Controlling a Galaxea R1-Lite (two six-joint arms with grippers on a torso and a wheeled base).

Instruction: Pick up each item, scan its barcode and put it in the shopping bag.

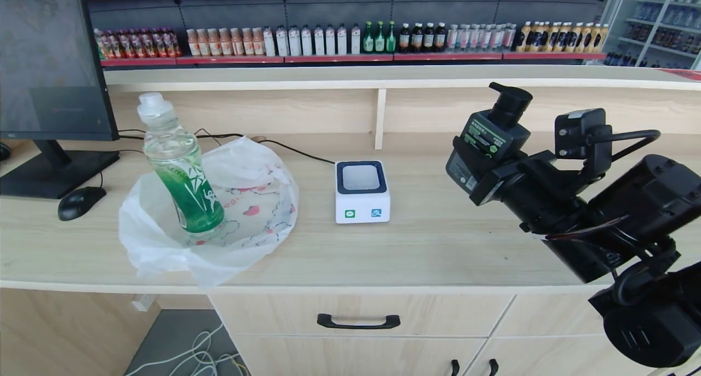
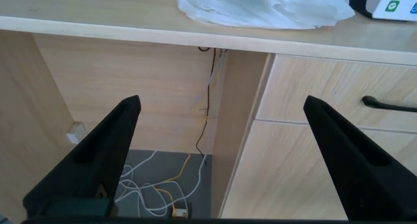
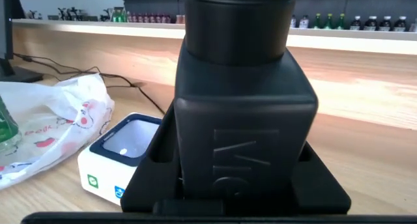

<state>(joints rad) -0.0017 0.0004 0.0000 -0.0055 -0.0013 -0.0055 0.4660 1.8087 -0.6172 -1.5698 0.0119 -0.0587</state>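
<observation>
At the scanner's (image 1: 362,192) three o'clock, my right claw (image 1: 491,174) grips the black bottle (image 1: 484,138), whose label should face it squarely.

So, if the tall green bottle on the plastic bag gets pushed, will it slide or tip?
Probably tip: the bottle is tall, narrow and looks slightly tilted. The bag under it is thin and crumpled, so its footing is likely uneven. Its round body might roll once down.
</observation>
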